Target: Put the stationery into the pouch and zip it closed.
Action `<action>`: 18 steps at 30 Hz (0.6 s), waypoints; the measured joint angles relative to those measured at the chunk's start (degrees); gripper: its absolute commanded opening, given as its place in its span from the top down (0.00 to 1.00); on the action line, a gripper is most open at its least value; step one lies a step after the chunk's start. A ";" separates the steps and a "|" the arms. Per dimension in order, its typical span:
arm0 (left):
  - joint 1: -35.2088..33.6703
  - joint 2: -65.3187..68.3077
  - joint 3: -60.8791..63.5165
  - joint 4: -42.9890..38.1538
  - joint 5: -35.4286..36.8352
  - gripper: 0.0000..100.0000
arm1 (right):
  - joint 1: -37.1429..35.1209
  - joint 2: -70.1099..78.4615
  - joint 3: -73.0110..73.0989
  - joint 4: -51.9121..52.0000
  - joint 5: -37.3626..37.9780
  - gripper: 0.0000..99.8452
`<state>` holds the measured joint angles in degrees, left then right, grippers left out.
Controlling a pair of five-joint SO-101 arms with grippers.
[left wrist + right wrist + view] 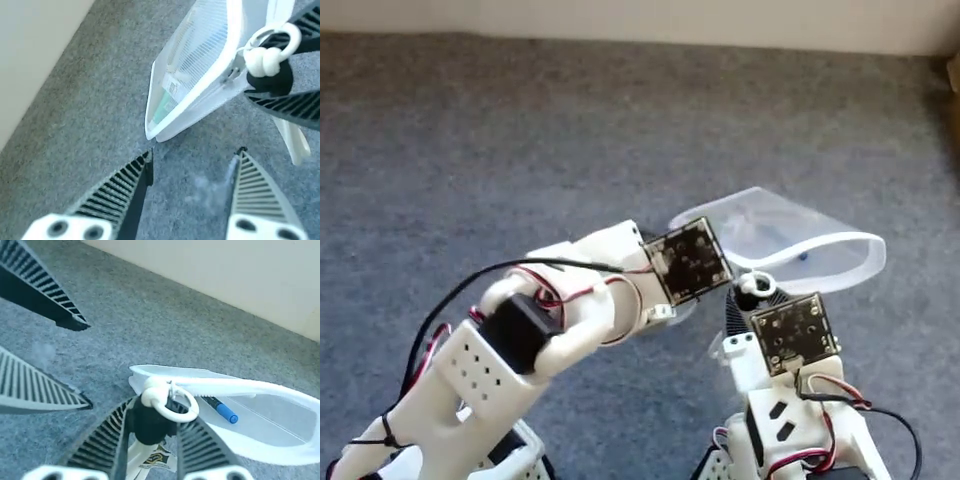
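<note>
Grey carpet (pixel 520 130), packing apparently done: a pen (pixel 220 410) lies inside the gaping pouch (pixel 800 245). The right gripper (pixel 157 412) pinches the zip pull (pixel 165 400), the left gripper (pixel 194 152) spread beside; zipping remains.

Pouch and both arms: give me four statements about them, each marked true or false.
1. The pouch lies on grey carpet. True.
2. The left arm's jaws are shut on the pouch. False: they stand open near its end, holding nothing.
3. A pen with a blue tip lies inside the pouch. True.
4. The right arm's jaws are empty. False: they are shut on the zipper pull.
</note>
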<state>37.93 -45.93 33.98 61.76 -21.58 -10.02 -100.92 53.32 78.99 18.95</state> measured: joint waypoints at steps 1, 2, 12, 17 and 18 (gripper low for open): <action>-0.09 -0.18 1.67 -1.76 0.00 0.75 | 0.00 0.00 0.00 0.00 0.00 0.99; -0.18 -0.18 3.08 -3.52 0.00 0.75 | 0.00 0.00 0.00 0.00 0.00 0.99; 1.14 -0.18 12.04 -16.97 0.00 0.75 | 0.00 0.00 0.00 0.00 0.00 0.99; 3.87 -0.18 15.82 -22.59 0.00 0.75 | 0.00 0.00 0.00 0.00 0.00 0.99; 3.87 -0.18 16.35 -23.74 0.00 0.75 | 0.00 0.00 0.00 0.00 0.00 0.99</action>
<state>41.80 -46.11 50.33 38.02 -21.58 -10.02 -100.92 53.32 78.99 18.95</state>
